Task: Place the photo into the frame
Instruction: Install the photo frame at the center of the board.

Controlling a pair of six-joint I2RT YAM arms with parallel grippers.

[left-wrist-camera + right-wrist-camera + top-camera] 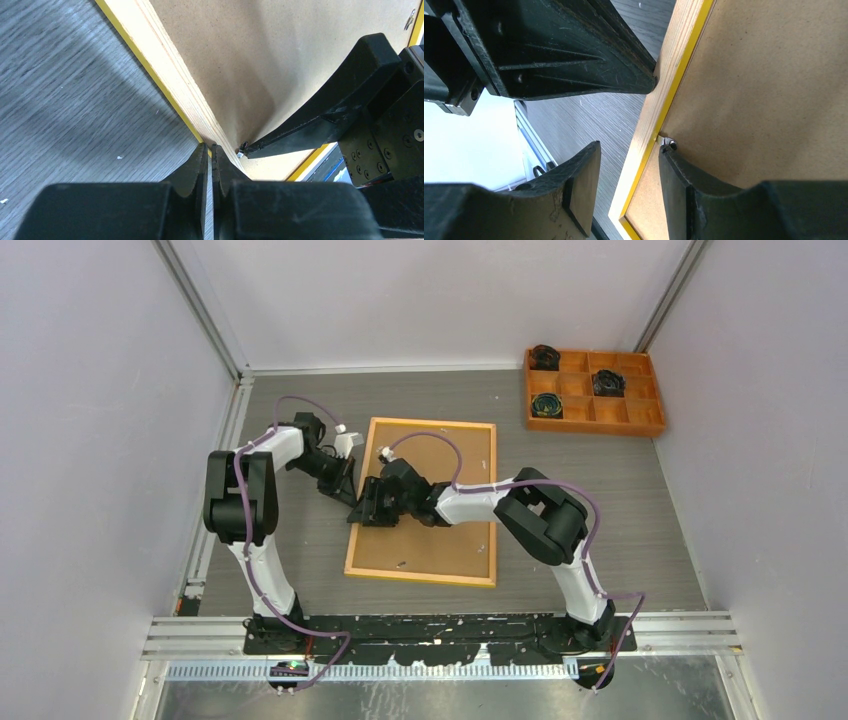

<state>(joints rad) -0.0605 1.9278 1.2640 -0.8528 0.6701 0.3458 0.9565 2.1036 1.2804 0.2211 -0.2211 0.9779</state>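
Note:
The frame [425, 577] lies back-up on the grey table, its light wood rail [165, 65] edged in yellow, with a brown backing board [440, 550] filling it. The photo is hidden from view. My left gripper [210, 146] is shut with nothing between its jaws, its tips against the outer side of the frame's left rail. My right gripper [630, 147] stands open astride that same rail [674, 55]. One of its fingers is over the table, and the other rests on the board beside a small metal tab [669, 144].
An orange compartment tray [596, 425] with dark coiled items stands at the back right. Grey walls close in the table on three sides. Metal rails run along the left and near edges. Another small tab [400, 563] sits near the board's near edge.

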